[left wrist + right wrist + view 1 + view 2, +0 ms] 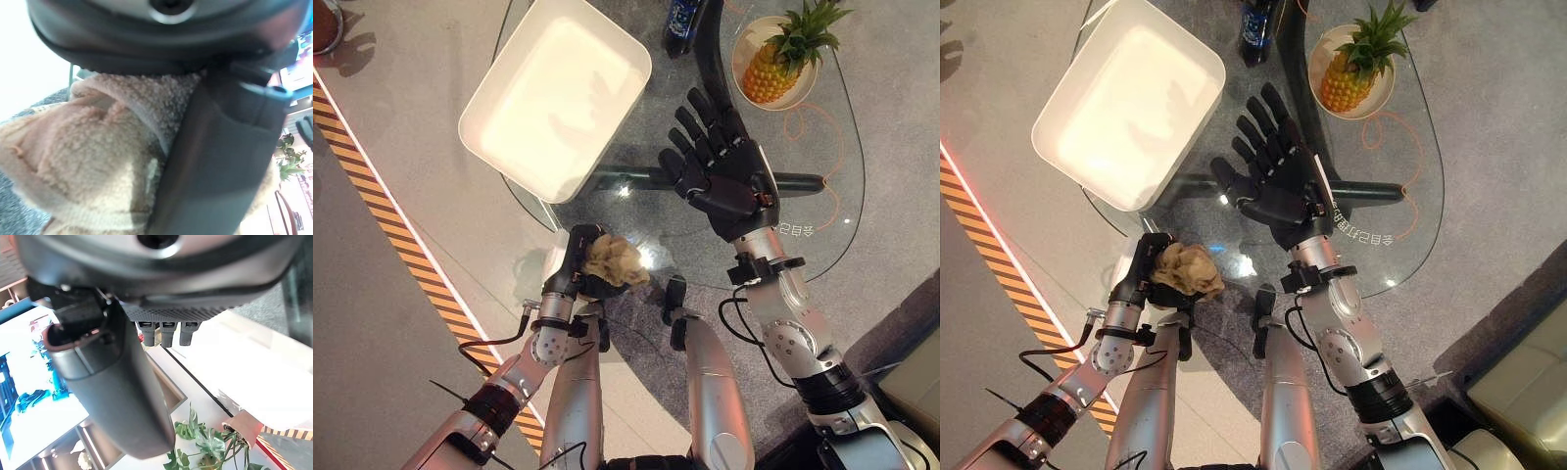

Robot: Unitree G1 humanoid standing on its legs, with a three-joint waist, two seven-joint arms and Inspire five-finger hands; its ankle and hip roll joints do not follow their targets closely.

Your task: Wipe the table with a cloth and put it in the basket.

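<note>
Both arms are silver-grey, built of rounded metal segments joined by black ribbed collars. The left hand (576,262) and right hand (720,166) are dark, almost black, with jointed fingers and a glossy palm shell. Small black brackets and screws sit at each wrist.

Beige fuzzy cloth (615,260) — white basket (555,96) — orange-black striped floor strip (382,215).
</note>
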